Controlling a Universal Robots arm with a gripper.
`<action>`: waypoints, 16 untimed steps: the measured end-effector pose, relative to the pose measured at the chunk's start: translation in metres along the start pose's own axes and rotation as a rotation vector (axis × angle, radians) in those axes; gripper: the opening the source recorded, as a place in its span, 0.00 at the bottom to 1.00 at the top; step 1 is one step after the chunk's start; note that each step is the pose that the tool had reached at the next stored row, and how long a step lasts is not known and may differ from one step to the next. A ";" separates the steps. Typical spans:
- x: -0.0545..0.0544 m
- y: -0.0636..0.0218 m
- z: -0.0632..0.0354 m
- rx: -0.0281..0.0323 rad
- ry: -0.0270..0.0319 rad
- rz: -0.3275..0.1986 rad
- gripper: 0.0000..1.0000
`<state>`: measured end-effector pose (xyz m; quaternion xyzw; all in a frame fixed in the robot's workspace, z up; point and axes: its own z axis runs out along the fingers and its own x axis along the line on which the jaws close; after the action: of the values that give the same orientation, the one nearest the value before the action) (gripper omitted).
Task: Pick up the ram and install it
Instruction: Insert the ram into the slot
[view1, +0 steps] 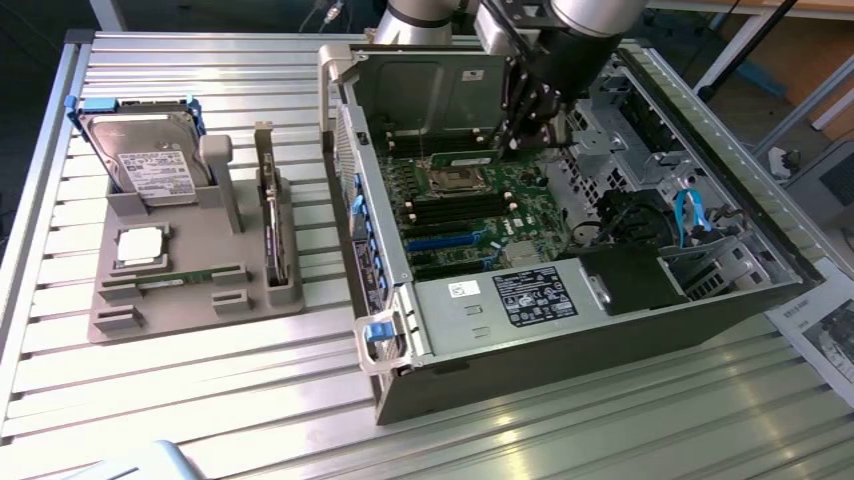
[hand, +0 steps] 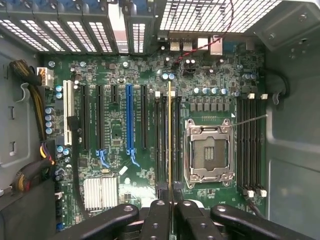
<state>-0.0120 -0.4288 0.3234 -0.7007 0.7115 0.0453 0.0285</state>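
Now, you've got the open computer case (view1: 561, 310) on the worktop (view1: 200, 400), its black memory slots (hand: 159, 130) running along both sides of the stick and the bare CPU socket (hand: 209, 150) just beside them. Your ram (hand: 170, 130) shows edge-on, a thin green-gold strip lined up with those slots. The arm (view1: 581, 40) reaches down into the case, fingers (hand: 156, 220) clamped on the ram's end.

text: none legible | carriers: hard drive label (view1: 158, 172), black case sticker (view1: 534, 296) (print too small)
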 end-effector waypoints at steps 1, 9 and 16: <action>0.000 0.0000 0.0019 0.0001 0.0000 0.000 0.12; 0.001 -0.0002 0.0131 0.0019 0.0001 0.000 0.12; 0.003 -0.0002 0.0244 0.0041 0.0000 0.000 0.12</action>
<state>-0.0125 -0.4288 0.2989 -0.7007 0.7114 0.0438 0.0300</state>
